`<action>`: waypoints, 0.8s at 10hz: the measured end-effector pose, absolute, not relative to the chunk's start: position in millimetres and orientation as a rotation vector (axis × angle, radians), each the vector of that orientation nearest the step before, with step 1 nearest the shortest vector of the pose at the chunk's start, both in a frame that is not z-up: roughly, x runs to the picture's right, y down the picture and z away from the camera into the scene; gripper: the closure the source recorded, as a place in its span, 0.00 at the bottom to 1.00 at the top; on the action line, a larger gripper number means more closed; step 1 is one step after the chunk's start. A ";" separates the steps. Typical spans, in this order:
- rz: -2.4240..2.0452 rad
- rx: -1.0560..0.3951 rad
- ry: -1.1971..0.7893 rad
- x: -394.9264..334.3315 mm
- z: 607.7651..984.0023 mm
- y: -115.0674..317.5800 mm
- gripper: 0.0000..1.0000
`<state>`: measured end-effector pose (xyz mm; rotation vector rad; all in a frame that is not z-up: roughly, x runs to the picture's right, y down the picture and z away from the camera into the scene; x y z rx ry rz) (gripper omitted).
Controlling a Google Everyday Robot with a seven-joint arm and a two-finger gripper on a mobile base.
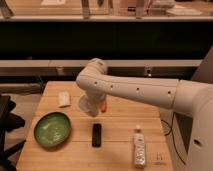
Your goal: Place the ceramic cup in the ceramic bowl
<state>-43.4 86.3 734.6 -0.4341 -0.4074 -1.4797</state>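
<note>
Evidently unfinished: the shallow green glazed ceramic bowl (52,129) sits empty; my gripper (92,106) hangs mid-table, apart from it, its hold I cannot tell.

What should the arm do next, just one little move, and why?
Probably swing the gripper across toward the ceramic bowl. The gripper is well above the middle of the table, behind the black remote, with a pale rounded shape at it that may be the cup; whether it is held I cannot tell. The bowl lies at the table's near left with nothing in it.
</note>
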 end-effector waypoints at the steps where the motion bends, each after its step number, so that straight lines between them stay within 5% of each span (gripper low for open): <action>1: -1.493 -0.427 -0.411 -58.6 734.9 86.9 0.96; 8: -1.593 -0.413 -0.437 -109.8 731.5 101.0 0.96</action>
